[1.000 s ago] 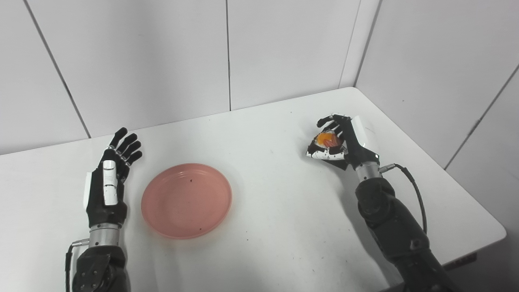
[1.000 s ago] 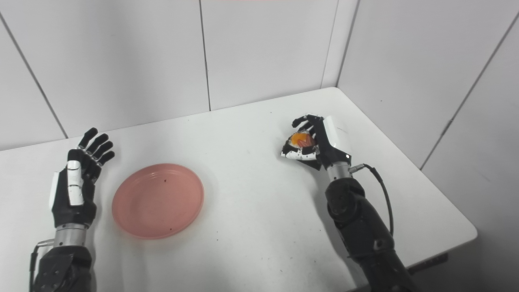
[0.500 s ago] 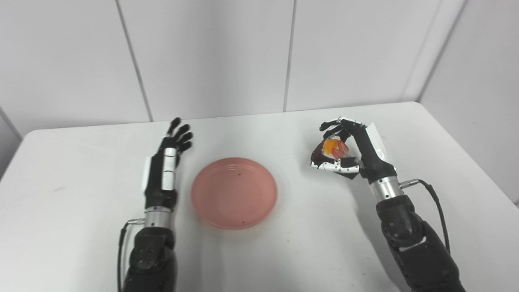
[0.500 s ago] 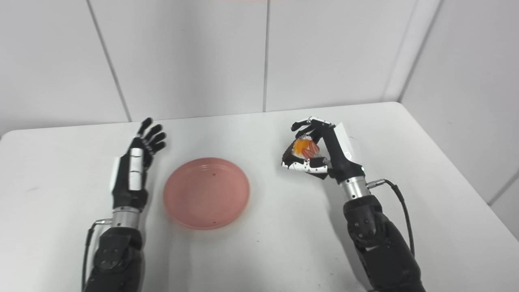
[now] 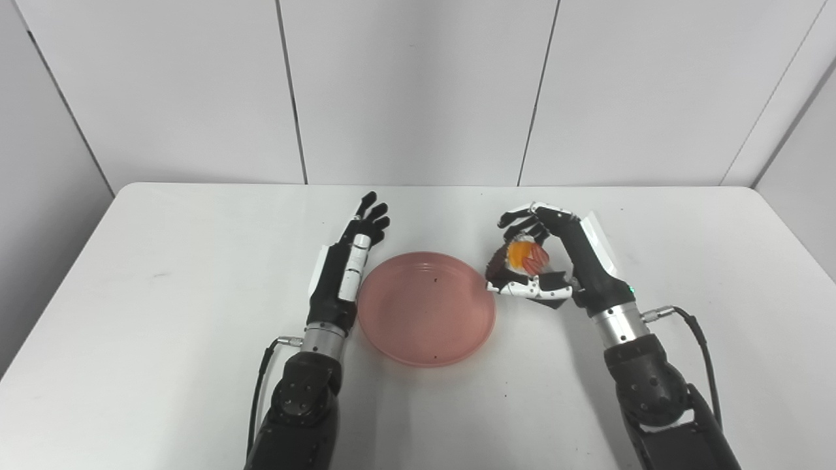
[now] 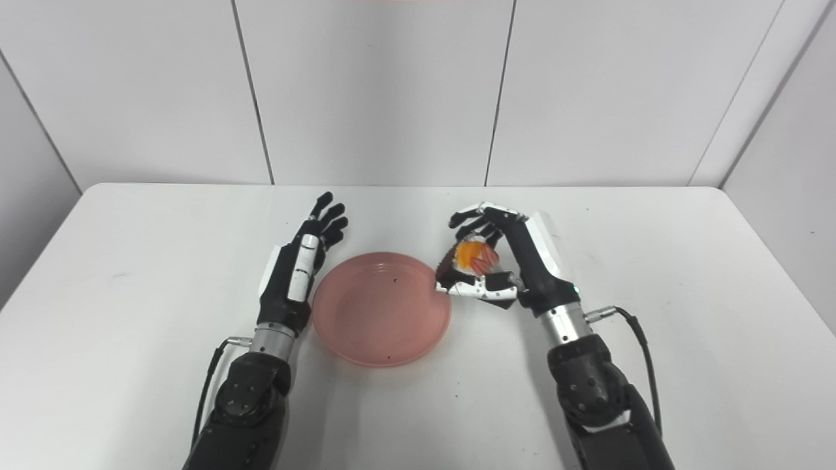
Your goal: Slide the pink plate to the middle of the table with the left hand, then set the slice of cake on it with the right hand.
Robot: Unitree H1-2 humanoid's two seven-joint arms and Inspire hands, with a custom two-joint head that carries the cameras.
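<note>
The right hand [image 5: 562, 261] curls its fingers and thumb around the slice of cake [image 5: 522, 258], pinching it from above and below; the slice, dark at its base with an orange and red topping, is held clear of the table [image 5: 163, 274] just beside the right rim of the pink plate [image 5: 424, 316]. Whether the slice touches that rim cannot be told. The right forearm runs back toward the near right edge, a black cable looping from its wrist. The left hand [image 5: 343, 274] is empty, its fingers straight and slightly apart, pointing toward the far side; it stands on edge just left of the plate, close against the rim, though contact cannot be confirmed. The plate lies flat and empty near the middle of the white table, between the two hands. Pale wall panels [image 5: 418, 85] close the scene on the far side.
</note>
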